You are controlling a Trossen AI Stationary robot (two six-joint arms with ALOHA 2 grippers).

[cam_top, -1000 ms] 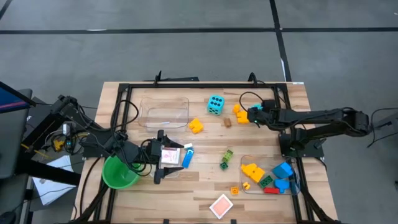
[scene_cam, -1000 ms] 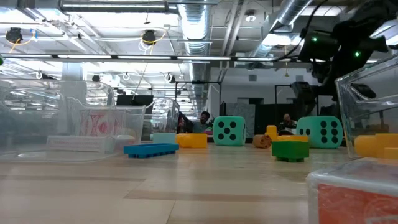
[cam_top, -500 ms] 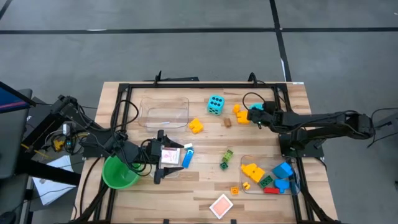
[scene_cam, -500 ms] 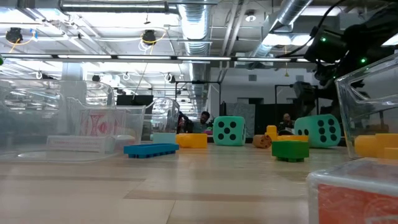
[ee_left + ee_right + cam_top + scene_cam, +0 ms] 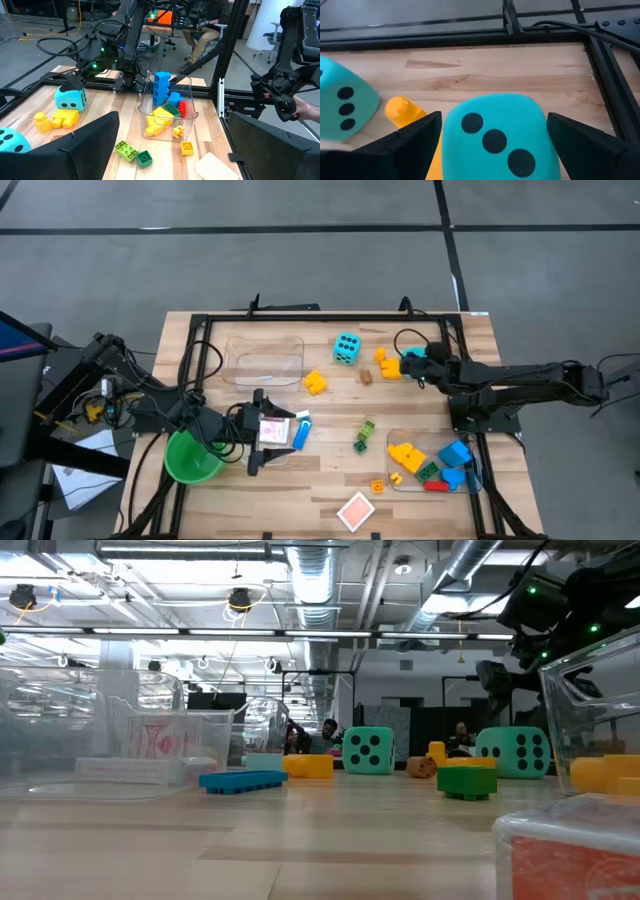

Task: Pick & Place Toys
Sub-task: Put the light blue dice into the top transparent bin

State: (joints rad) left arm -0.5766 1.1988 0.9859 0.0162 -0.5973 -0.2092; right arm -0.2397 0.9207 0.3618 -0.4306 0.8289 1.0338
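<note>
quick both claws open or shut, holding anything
left claw: open, empty, over the clear bin.
right claw: fingers astride a cyan die; a grip cannot be told.

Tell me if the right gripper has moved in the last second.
Yes. The right gripper, wide around a cyan die, has turned a little, almost in place.

Two cyan dice with black dots are located in the upper half of the high view: one die [image 5: 346, 348] at upper centre, the second die [image 5: 412, 360] to its right beside yellow bricks [image 5: 386, 364]. A boxed deck of cards lies at bottom centre. Mixed bricks [image 5: 432, 462] are piled at lower right.
</note>
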